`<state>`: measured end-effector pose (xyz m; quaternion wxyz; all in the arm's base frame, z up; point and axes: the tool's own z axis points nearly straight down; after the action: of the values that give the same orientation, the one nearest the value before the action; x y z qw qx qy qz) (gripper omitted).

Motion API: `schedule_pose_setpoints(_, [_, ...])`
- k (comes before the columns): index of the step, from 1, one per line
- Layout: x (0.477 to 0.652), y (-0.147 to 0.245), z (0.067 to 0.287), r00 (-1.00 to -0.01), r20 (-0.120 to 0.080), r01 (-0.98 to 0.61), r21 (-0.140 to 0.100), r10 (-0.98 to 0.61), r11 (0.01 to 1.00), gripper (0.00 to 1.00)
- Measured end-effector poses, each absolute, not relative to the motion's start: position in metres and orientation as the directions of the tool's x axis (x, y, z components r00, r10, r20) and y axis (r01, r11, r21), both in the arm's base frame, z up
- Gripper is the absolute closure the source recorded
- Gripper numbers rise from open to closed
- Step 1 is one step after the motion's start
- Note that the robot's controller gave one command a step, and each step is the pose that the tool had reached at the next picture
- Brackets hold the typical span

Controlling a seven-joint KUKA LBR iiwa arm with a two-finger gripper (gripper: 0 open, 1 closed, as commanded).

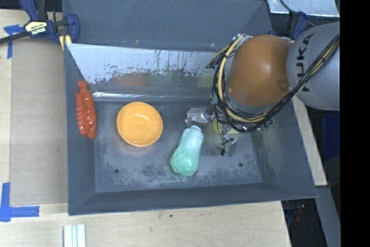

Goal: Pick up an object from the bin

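Green lumpy oblong toy (187, 153) lies beside jaws; their opening cannot be told.

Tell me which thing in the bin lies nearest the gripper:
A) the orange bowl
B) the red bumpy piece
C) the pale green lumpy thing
C: the pale green lumpy thing lies right beside the gripper, while the orange bowl sits further left and the red bumpy piece lies by the bin's left wall.
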<state>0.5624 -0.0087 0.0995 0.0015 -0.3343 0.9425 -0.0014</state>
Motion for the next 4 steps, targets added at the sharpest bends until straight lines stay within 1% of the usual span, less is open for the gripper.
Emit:
schedule_pose_setpoints(1, [0.58,0.04,0.071,-0.574,-0.014,-0.818,-0.013,-0.818,0.575,0.0])
schedule_pose_setpoints(2, [0.567,0.026,0.07,-0.673,-0.007,-0.739,-0.009,-0.739,0.674,1.0])
schedule_pose_setpoints(3, [0.567,0.026,0.07,-0.674,-0.007,-0.739,-0.009,-0.739,0.674,1.0])
schedule_pose_setpoints(4, [0.565,0.026,0.082,-0.675,-0.005,-0.738,-0.006,-0.738,0.675,1.0])
